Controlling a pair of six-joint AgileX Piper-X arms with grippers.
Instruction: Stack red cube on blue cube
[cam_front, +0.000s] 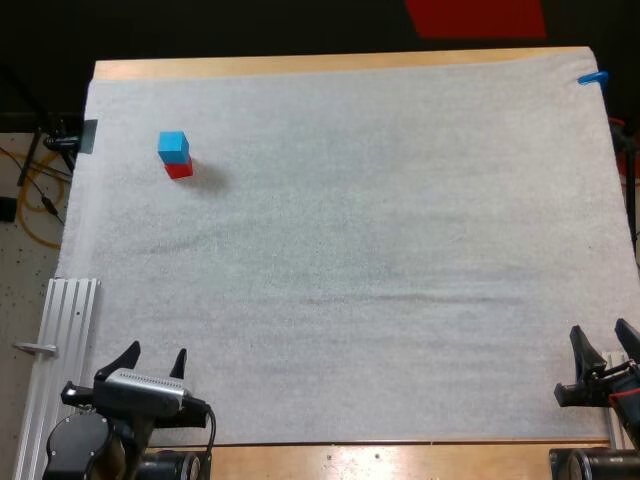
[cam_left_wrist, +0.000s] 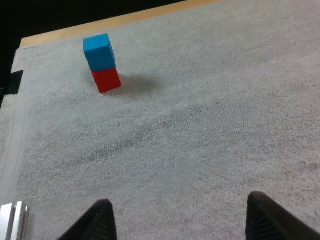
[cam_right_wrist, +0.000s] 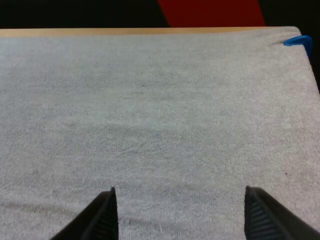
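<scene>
Far L of mat (cam_front: 400, 260), blue cube (cam_front: 173, 146) atop red cube (cam_front: 179, 170), approx aligned

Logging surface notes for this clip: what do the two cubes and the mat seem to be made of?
Blue cube: likely hard plastic or painted wood; flat, evenly coloured matte faces, crisp edges, no glare. Red cube: seemingly the same; solid colour, sharp corners. Mat: appears to be soft white fabric, perhaps terry or felt; fuzzy nap with faint brushed streaks.

White mat (cam_front: 400, 280) — wooden table (cam_front: 300, 66) (dark beyond)
</scene>
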